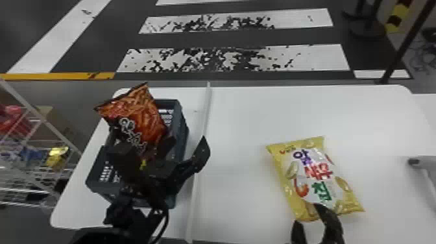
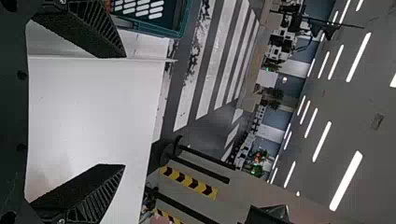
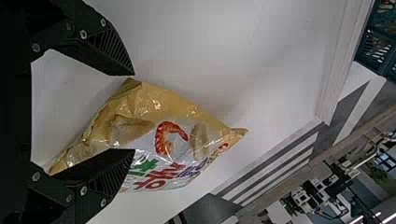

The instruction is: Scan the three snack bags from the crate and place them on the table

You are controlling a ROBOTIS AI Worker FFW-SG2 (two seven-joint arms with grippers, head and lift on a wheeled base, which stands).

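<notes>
The left gripper (image 1: 185,146) is open over the right side of the dark crate (image 1: 182,129), close to the table's divider strip. An orange snack bag (image 1: 141,113) leans up out of that crate, just left of the gripper and not held. In the left wrist view the open left gripper (image 2: 124,111) has nothing between its fingers. A yellow snack bag (image 1: 292,175) lies on the white table's right part. At its near edge the right gripper (image 1: 306,214) is open. The right wrist view shows the right gripper (image 3: 134,112) with one finger overlapping the yellow bag (image 3: 140,105).
A raised strip (image 1: 201,129) runs front to back across the white table (image 1: 246,123), between crate and yellow bag. A grey object with a dark tip (image 1: 425,162) stands at the table's right side. A wire rack (image 1: 29,146) with goods is at the left.
</notes>
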